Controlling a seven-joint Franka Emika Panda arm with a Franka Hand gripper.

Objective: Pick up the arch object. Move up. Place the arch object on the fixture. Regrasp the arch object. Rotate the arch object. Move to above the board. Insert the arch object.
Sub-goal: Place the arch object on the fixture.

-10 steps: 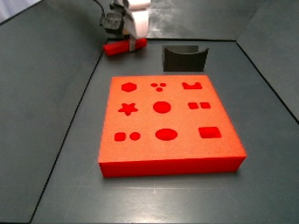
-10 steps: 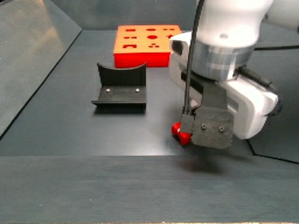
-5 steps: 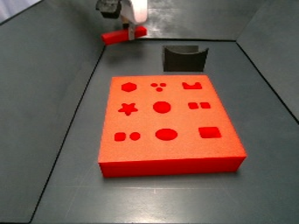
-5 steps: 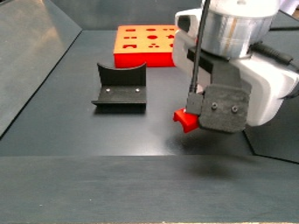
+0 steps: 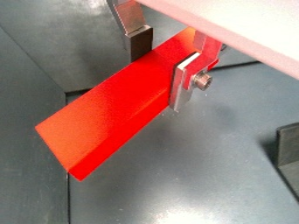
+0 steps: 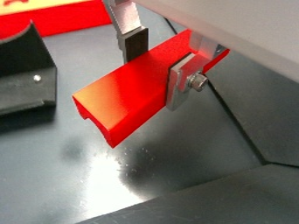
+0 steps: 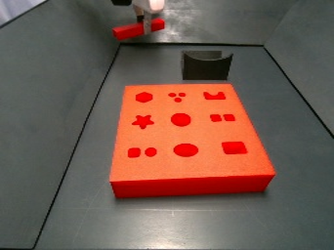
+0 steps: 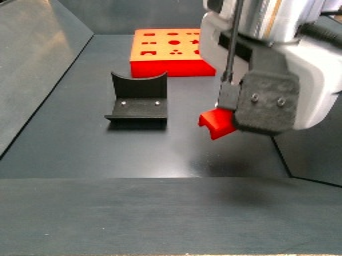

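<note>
Dark grey flooring lay under everything, with the fixture at left and the board behind it in a side view. Further right, the gripper hung above the floor, its fingers clamped on the arch object.

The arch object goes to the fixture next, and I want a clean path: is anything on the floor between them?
Nothing visible. The gripper, jaws shut on the arch object, holds it above bare floor. The fixture stands apart with an open stretch between; the board lies farther back, off that line.
</note>
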